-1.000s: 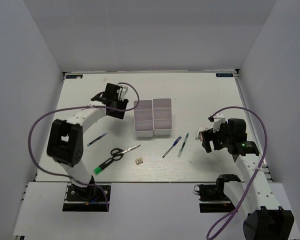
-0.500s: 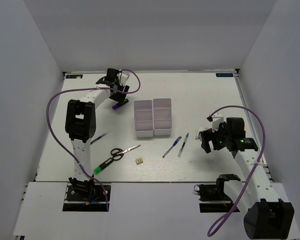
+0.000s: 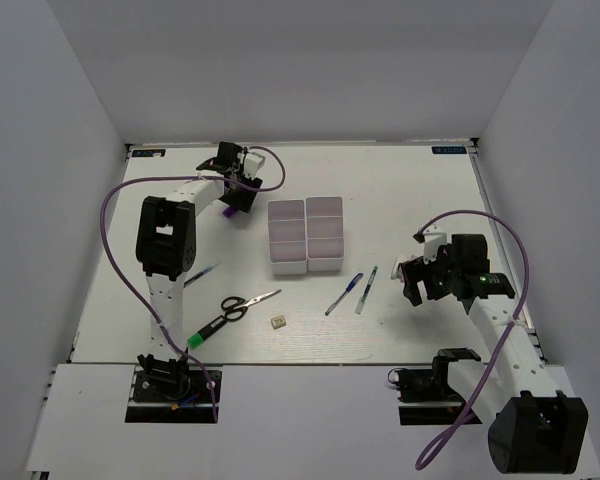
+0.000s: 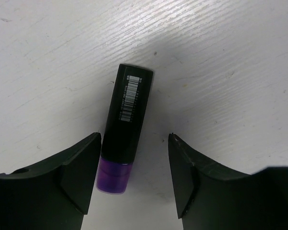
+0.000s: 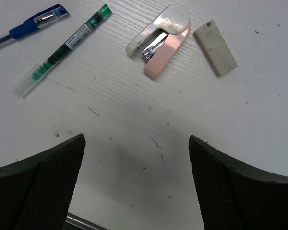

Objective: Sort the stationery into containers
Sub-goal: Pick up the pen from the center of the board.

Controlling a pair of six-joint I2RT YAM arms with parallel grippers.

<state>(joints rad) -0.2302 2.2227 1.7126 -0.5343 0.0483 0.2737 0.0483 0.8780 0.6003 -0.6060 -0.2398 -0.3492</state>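
The purple marker (image 4: pixel 126 120), black-bodied with a purple cap, lies on the table between the fingers of my open left gripper (image 4: pixel 134 140), its cap end close to the left finger (image 4: pixel 81 167). In the top view this gripper (image 3: pixel 236 192) is at the far left over the marker (image 3: pixel 230 211), left of the white containers (image 3: pixel 306 236). My right gripper (image 5: pixel 137 143) is open and empty above bare table. Ahead of it lie a blue pen (image 5: pixel 29 26), a dark slim pen (image 5: pixel 62 48) and a white eraser (image 5: pixel 215 47).
A pink and white stapler (image 5: pixel 161 38) lies beside the eraser. Scissors (image 3: pixel 242 305), a green-capped marker (image 3: pixel 205 330), a second blue pen (image 3: pixel 198 277) and the beige block (image 3: pixel 278 322) lie near the front left. White walls enclose the table.
The left arm has stretched out towards the far left and its gripper has come down around the purple marker. The right arm has hardly moved.
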